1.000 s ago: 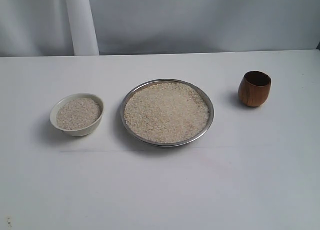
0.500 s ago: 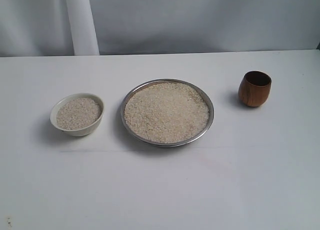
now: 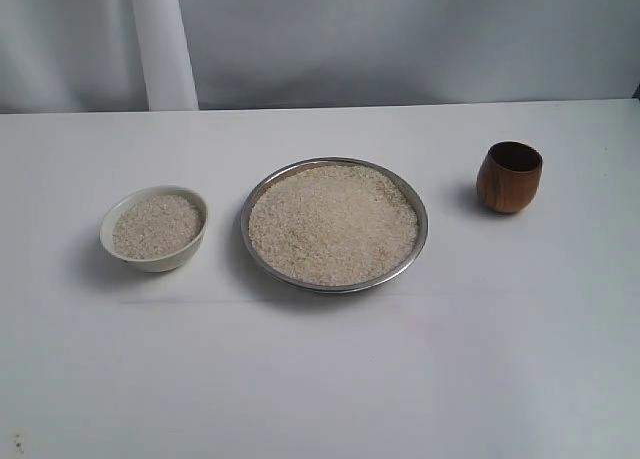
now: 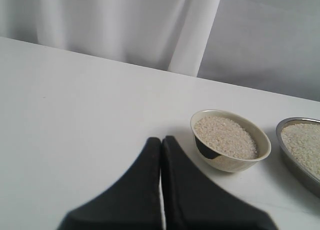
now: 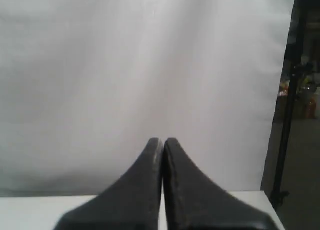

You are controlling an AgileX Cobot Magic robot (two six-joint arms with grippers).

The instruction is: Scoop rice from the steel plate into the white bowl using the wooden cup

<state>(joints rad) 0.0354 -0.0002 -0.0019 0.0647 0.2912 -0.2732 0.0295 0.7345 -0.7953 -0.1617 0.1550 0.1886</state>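
The steel plate sits mid-table, heaped with rice. Left of it stands the white bowl, which also holds rice. The wooden cup stands upright and alone to the plate's right. Neither gripper shows in the exterior view. In the left wrist view my left gripper is shut and empty, just short of the white bowl, with the plate's rim at the frame edge. My right gripper is shut and empty, facing the backdrop; the cup is out of its view.
A white table carries everything, with a pale curtain behind its far edge. A dark stand rises beyond the table's corner in the right wrist view.
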